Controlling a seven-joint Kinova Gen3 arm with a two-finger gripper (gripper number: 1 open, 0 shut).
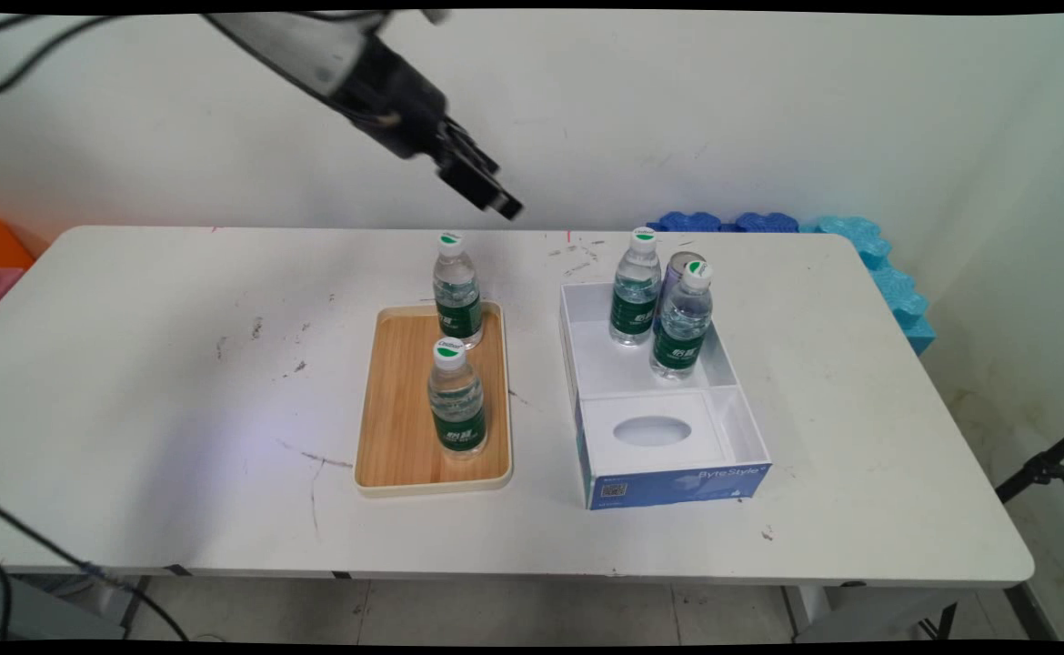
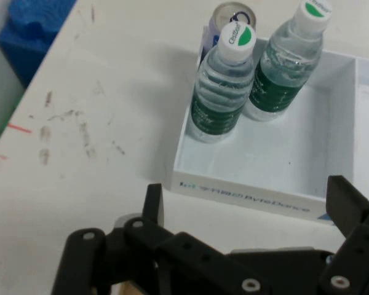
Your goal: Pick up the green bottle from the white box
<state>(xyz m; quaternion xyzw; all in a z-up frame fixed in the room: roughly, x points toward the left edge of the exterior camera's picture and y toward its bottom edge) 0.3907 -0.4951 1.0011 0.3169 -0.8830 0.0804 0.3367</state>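
Gripper [image 1: 482, 191] is raised above the far middle of the surface [image 1: 177, 382], tilted down and to the right, holding nothing. In the hand view the two fingers [image 2: 152, 203] stand well apart, with a wide gap between them.

Wooden tray [image 1: 396, 409] sits centre-left on the surface. Two water bottles stand upright on it: one at the far end [image 1: 456, 291], one nearer the front [image 1: 456, 400].

White box [image 1: 732, 364] sits to the right of the tray, apart from it. Its far compartment holds two more upright bottles [image 1: 635, 289] [image 1: 682, 323] with a can [image 1: 677, 270] behind them. The near compartment has a white insert with an oval hole.

Gripper is nearest to the far tray bottle, which stands below it and slightly left. The hand camera, however, looks toward the box contents.

Risks (judgement):
- The bottles are tall and narrow, so a side knock from a finger could tip one.
- The box bottles and the can stand tight together. Fingers lowered there could catch a neighbour.
- The box looks light and may slide if its wall is pushed.

Hard to make out:
- The can is mostly hidden behind the bottles, and its label is unreadable.
- Whether the box bottles touch each other cannot be told.
- The tray is barely visible in the hand view.
- Blue foam [image 1: 859, 241] lies at the far right edge, partly cut off by the surface.
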